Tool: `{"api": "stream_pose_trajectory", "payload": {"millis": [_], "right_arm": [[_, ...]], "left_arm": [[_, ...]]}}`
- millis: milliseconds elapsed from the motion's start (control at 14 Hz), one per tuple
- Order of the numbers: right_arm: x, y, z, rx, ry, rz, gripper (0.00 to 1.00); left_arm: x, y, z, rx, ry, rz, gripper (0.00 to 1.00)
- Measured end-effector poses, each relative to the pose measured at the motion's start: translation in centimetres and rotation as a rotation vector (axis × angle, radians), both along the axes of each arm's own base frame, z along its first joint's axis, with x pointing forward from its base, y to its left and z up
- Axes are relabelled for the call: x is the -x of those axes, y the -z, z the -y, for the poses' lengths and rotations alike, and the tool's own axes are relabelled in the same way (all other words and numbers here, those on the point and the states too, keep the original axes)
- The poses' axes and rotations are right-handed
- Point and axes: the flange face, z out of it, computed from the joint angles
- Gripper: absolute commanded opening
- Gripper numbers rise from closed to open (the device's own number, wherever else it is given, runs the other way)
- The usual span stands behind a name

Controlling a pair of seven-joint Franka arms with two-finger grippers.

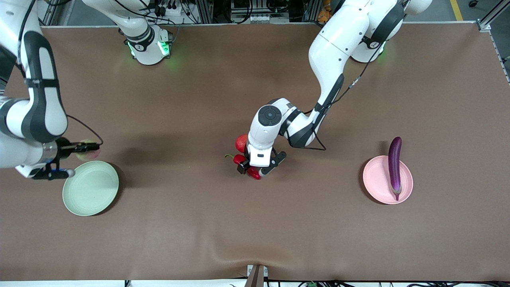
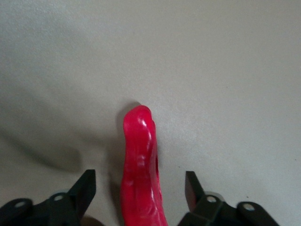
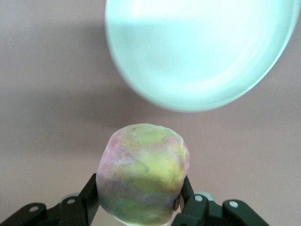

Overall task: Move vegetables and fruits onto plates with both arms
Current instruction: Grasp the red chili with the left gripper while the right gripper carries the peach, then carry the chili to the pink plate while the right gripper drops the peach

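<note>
The red chili pepper (image 1: 251,172) lies at mid table, and my left gripper (image 1: 252,169) is low over it, open, with one finger on each side. In the left wrist view the chili (image 2: 139,150) runs between the fingers (image 2: 86,189) without touching them. The bright red fruit (image 1: 241,142) sits right beside it, partly hidden by the left wrist. My right gripper (image 1: 85,148) is shut on the yellow-green fruit (image 3: 143,172), over bare table just beside the rim of the pale green plate (image 1: 91,191), which also shows in the right wrist view (image 3: 197,52). The purple eggplant (image 1: 394,165) lies across the pale pink plate (image 1: 374,179).
The brown table cover lies flat near the front edge (image 1: 223,247). The two arm bases with green lights (image 1: 148,48) stand along the table's edge by the robots. The green plate holds nothing.
</note>
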Motion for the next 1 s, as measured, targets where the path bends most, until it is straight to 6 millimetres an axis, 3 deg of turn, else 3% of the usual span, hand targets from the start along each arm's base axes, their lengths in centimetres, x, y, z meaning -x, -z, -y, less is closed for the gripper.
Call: {"api": "stream_pose_trajectory", "payload": {"millis": [143,286,357,429,500,571,643,857,1000], "right_arm": [[-1.1,3.1,2.8,0.002,-0.020,0.044,0.00],[-1.0,6.2,4.9,-0.005,-0.022,0.030,0.00],[-1.1,7.2,5.3,-0.005,-0.029,0.035,0.00],[-1.6,7.9,5.4,0.002,-0.035,0.062,0.00],[-2.1,8.5,5.1,0.007,-0.040,0.089,0.10],[-2.4,9.1,4.7,0.004,-0.046,0.100,0.27],[-2.6,9.4,4.3,0.001,-0.049,0.103,0.98],[-2.6,9.7,4.5,-0.014,-0.054,0.105,1.00],[-2.8,9.3,4.4,-0.039,-0.058,0.109,1.00]], "left_arm": [[0.1,0.2,0.2,0.007,0.003,0.007,0.73],[0.4,0.8,0.5,0.014,0.008,0.013,0.67],[0.5,1.0,0.6,0.019,0.009,0.017,0.61],[0.5,1.2,0.6,0.024,0.008,0.022,0.46],[0.4,1.4,0.6,0.028,0.008,0.025,0.16],[0.4,1.5,0.6,0.030,0.007,0.028,0.00],[0.3,1.5,0.5,0.030,0.006,0.029,0.00],[-0.1,1.1,0.5,0.035,0.003,0.041,0.00],[-1.4,-1.2,0.3,0.053,-0.009,0.074,0.00]]}}
